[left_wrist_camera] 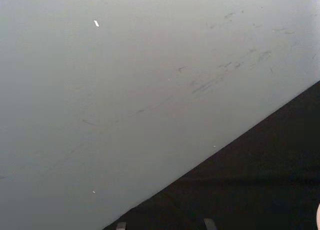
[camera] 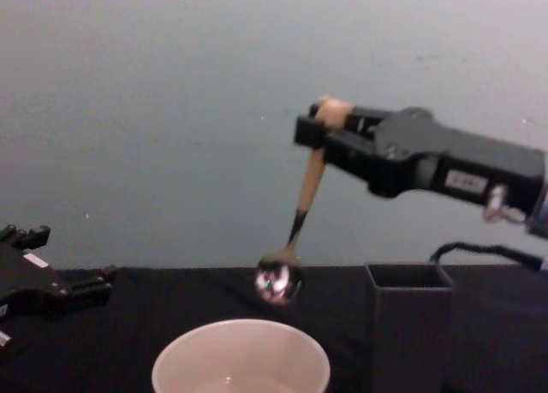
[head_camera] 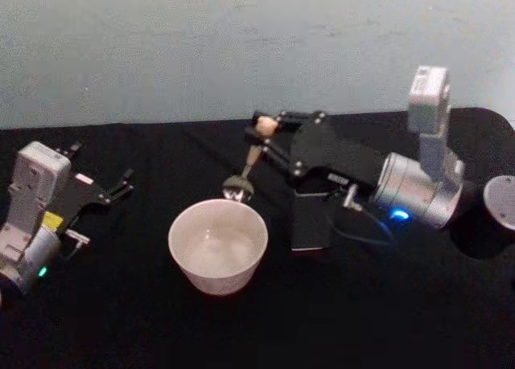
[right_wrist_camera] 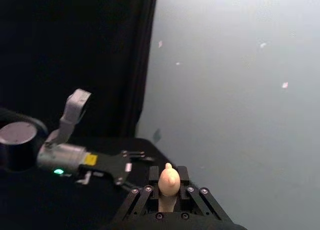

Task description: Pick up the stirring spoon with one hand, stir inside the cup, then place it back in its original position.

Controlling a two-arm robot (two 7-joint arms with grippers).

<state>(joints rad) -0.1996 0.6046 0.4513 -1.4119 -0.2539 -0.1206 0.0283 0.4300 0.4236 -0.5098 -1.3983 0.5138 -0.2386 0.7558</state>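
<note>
My right gripper (head_camera: 264, 136) is shut on the top of the stirring spoon (head_camera: 246, 168), just under its bear head (right_wrist_camera: 169, 179). The spoon hangs tilted, its shiny bowl (camera: 277, 282) a little above the far rim of the cream cup (camera: 241, 357), outside the cup. The cup (head_camera: 218, 244) stands at the table's middle. The dark grey square holder (head_camera: 311, 219) stands just right of it, below the right gripper's body, and looks empty from the side (camera: 409, 324). My left gripper (head_camera: 121, 184) is parked at the far left, fingers apart.
The table carries a black cloth (head_camera: 121, 321) with a pale wall (camera: 171, 110) behind it. A round grey joint of my right arm sits at the right edge. A thin cable (head_camera: 366, 228) runs beside the holder.
</note>
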